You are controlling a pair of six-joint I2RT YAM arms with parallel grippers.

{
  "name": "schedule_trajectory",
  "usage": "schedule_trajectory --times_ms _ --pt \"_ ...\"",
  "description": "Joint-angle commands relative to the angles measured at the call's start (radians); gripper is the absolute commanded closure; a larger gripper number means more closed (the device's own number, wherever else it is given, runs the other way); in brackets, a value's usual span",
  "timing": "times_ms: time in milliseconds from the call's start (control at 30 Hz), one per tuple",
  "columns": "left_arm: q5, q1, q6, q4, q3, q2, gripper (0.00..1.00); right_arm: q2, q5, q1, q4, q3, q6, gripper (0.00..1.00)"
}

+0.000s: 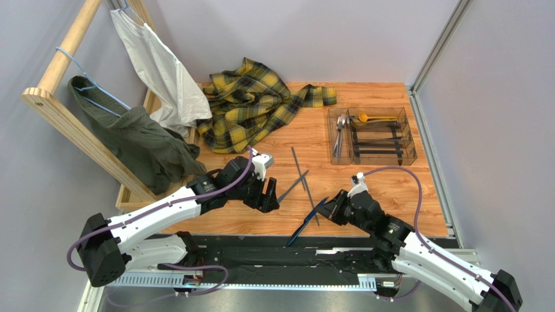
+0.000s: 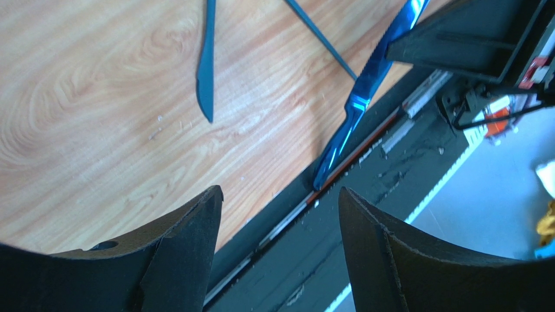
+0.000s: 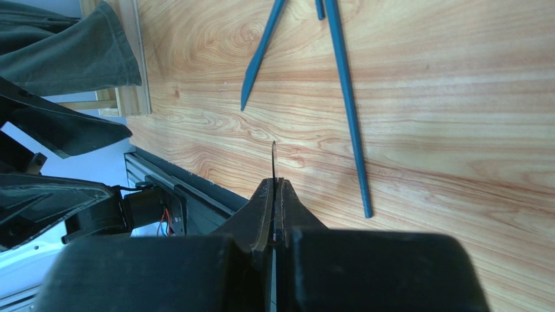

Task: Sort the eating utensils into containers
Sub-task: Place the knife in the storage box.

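While the right gripper [image 1: 327, 209] pinches the blue knife [image 1: 303, 229] at the table's near edge, the left gripper [image 1: 269, 200] hangs open, empty. Step in hand: hand-over. Next: bring the knife to the left gripper.

Between left gripper [image 1: 268, 197] and right gripper [image 1: 325, 208]: crossed dark sticks [image 1: 299, 174].
Beyond right gripper: bare table [image 1: 391, 188] to tray [image 1: 384, 162].
Left of left gripper: rack [image 1: 71, 127], green garment [image 1: 143, 143].
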Motion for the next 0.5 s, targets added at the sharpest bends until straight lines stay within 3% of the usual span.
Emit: schedule_trajectory --times_ms 0,467 --pt "0.121 0.038 0.054 -0.069 0.055 -0.022 0.26 0.061 0.02 0.002 0.098 0.112 -0.045 1.0" --pt "0.146 0.081 0.114 -0.241 0.156 -0.122 0.26 0.434 -0.076 -0.12 0.244 0.362 -0.16 1.0"
